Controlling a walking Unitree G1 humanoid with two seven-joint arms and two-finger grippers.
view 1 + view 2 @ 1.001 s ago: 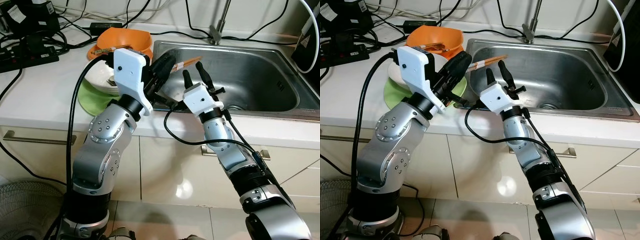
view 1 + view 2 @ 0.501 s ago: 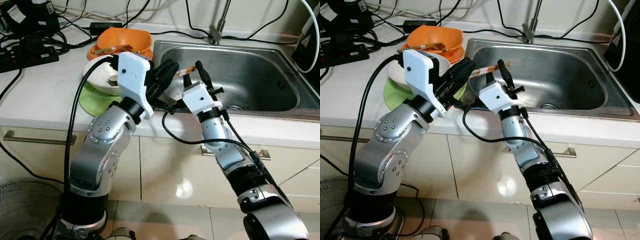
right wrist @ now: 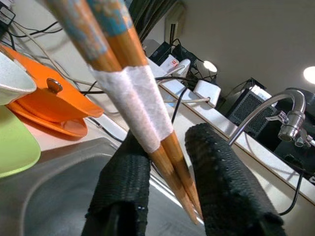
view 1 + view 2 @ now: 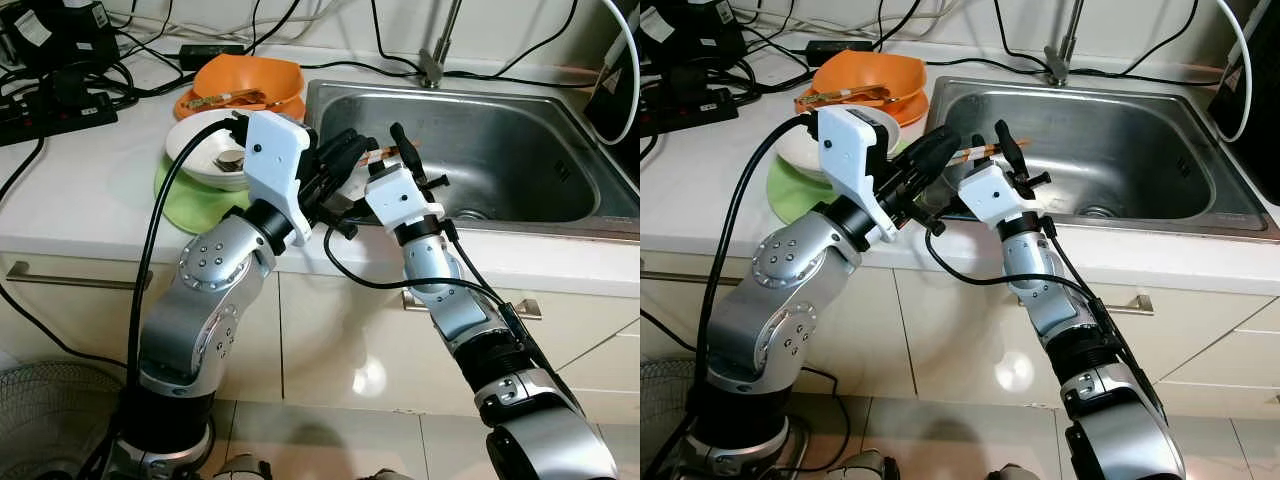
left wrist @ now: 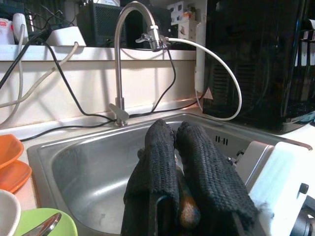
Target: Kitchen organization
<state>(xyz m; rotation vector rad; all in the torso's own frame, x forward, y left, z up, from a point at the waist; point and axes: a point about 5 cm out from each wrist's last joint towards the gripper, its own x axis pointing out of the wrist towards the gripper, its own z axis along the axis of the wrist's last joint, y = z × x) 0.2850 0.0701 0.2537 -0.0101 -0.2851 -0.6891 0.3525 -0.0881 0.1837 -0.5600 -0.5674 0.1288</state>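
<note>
Over the steel sink (image 4: 520, 150), the left end effector (image 4: 345, 160) grips taped wooden chopsticks (image 4: 985, 151); the right end effector's (image 4: 992, 142) open fingers (image 3: 224, 179) flank them.

White countertop (image 4: 80, 180), steel sink (image 4: 480, 140) set in at 2 o'clock, green plate (image 4: 185, 195) center-left, orange dishes (image 4: 245, 80) at 12, black power strip (image 4: 55, 110) and cables at 10 o'clock.

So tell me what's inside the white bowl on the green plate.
A metal spoon lies in the white bowl, its rounded end showing near the rim. The left tool's white housing covers the bowl's right edge, so anything else there is hidden. The bowl sits on the green plate.
</note>
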